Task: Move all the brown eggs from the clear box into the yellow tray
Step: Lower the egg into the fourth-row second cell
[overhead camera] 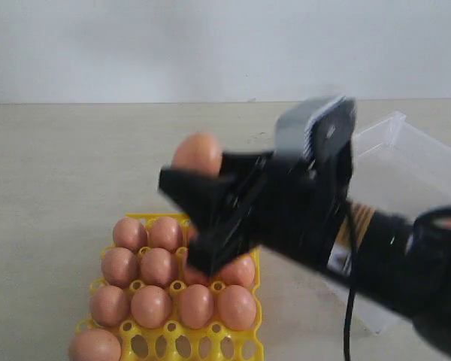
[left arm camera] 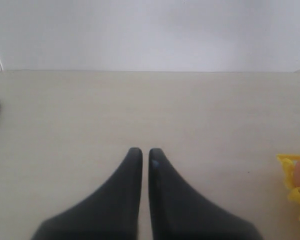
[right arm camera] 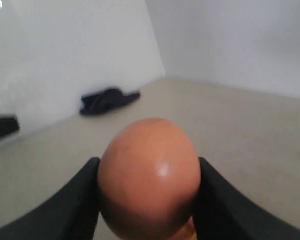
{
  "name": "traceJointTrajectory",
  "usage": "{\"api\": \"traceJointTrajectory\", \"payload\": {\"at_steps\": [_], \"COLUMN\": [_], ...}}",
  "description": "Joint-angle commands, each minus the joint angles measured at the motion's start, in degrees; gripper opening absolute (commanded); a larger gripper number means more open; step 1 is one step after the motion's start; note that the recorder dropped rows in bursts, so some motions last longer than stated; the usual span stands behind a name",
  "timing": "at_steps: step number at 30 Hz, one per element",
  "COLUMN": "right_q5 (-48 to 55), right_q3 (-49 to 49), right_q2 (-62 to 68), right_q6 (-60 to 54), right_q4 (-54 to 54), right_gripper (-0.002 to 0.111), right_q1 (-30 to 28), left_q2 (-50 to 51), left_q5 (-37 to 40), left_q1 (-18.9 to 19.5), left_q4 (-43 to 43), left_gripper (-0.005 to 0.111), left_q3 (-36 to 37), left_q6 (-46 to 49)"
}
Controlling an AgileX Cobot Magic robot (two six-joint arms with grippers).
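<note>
- One brown egg (overhead camera: pixel 198 154) shows in the exterior view, upper middle of the frame. It is carried in the right gripper (overhead camera: pixel 188 210), above the yellow tray (overhead camera: pixel 165 346) at lower left. Ten or so more eggs sit in the tray's cups, and the front row is mostly bare lattice. The clear box (overhead camera: pixel 406 143) lies at right, largely hidden by the arm, so I cannot tell what remains in it.
- In the left wrist view, the left gripper (left arm camera: pixel 145 152) has its fingers pressed almost together with nothing between them. It is over bare table, with a corner of the tray (left arm camera: pixel 292 180) at the right edge.
- In the right wrist view, the claw pinches the egg (right arm camera: pixel 150 175) at its sides, one black finger (right arm camera: pixel 75 200) on each flank.
- The egg's long axis seems to run up and down the frame, roughly along the fingers, so the grip crosses the narrower waist.
- Handling, as I judge it: the egg is light, and the shell is stiff but brittle, smooth and apt to slip. Gentle pressure at the widest girth suits it, and it should go into a cup end-first.
</note>
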Motion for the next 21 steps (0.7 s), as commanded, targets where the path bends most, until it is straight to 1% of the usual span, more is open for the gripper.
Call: {"api": "traceJointTrajectory", "payload": {"at_steps": [1,2,4,8,10,14,18,21], "right_q5": [5.89,4.87,2.44,-2.01,-1.96,-1.43,3.93,4.97], "right_q3": [1.29,1.29,1.29,0.99,-0.21,-3.81,-7.77,-8.54], "right_q2": [7.43,10.48,13.99,18.91,20.17,21.14,21.24,21.24], "right_q6": [-6.56,-5.17,-3.20,0.69,2.56,2.56,2.44,2.44], "right_q4": [11.83,11.96,12.07,12.07,11.84,10.31,8.08,7.76], "right_gripper": [0.000,0.000,0.000,0.000,0.000,0.000,0.000,0.000], "right_q1": [13.00,15.34,16.85,17.49,17.49,17.49,17.49,17.49], "left_q2": [-0.14,-0.14,-0.14,-0.14,-0.14,-0.14,-0.14,-0.14], "left_q5": [-0.12,-0.12,-0.12,-0.12,-0.12,-0.12,-0.12,-0.12], "left_q1": [0.14,0.14,0.14,0.14,0.14,0.14,0.14,0.14], "left_q4": [-0.29,-0.29,-0.29,-0.29,-0.29,-0.29,-0.29,-0.29], "left_gripper": [0.004,0.004,0.004,0.004,0.004,0.004,0.004,0.004], "left_q3": [-0.08,-0.08,-0.08,-0.08,-0.08,-0.08,-0.08,-0.08], "left_q6": [0.41,0.41,0.41,0.41,0.41,0.41,0.41,0.41]}}
